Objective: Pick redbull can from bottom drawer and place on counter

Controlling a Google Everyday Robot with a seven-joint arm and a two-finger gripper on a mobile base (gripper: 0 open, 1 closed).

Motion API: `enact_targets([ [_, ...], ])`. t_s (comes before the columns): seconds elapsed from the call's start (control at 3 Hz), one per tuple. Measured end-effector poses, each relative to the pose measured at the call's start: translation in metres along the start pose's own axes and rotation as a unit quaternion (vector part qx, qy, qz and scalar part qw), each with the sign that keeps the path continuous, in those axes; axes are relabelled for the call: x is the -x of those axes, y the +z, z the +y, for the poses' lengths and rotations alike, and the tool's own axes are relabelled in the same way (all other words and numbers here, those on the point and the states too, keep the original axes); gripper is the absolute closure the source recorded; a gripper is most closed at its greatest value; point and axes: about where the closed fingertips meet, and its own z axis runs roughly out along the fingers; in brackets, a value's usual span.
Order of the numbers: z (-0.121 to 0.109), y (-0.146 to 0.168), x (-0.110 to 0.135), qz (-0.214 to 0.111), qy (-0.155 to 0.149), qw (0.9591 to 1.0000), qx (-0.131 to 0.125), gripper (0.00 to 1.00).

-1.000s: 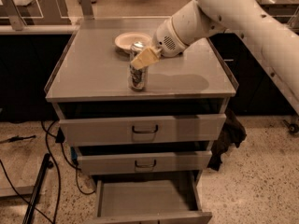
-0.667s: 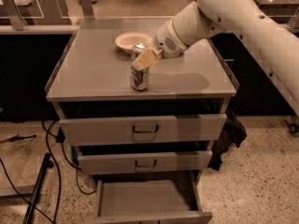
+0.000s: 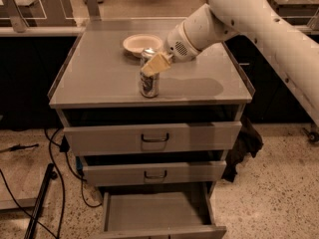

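The redbull can (image 3: 149, 83) stands upright on the counter (image 3: 99, 78), near its front edge and a little left of the middle. My gripper (image 3: 155, 63) reaches in from the right on the white arm and is shut on the can's upper part, with a tan finger (image 3: 156, 63) across its front. The bottom drawer (image 3: 157, 214) is pulled open below, and its flat grey floor shows nothing in it.
A white bowl (image 3: 142, 44) sits on the counter just behind the can. The two upper drawers (image 3: 154, 138) are slightly open. Black cables (image 3: 55, 183) run down the floor on the left, and dark cloth (image 3: 244, 143) hangs at the cabinet's right side.
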Motion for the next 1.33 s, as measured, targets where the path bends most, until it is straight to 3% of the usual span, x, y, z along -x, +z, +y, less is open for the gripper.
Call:
enact_targets([
  [0.33,0.0006,0.0065,-0.0081,0.002,0.004,1.0,0.005,1.0],
  [1.33,0.0006,0.0065,-0.0081,0.002,0.004,1.0,0.005,0.35],
])
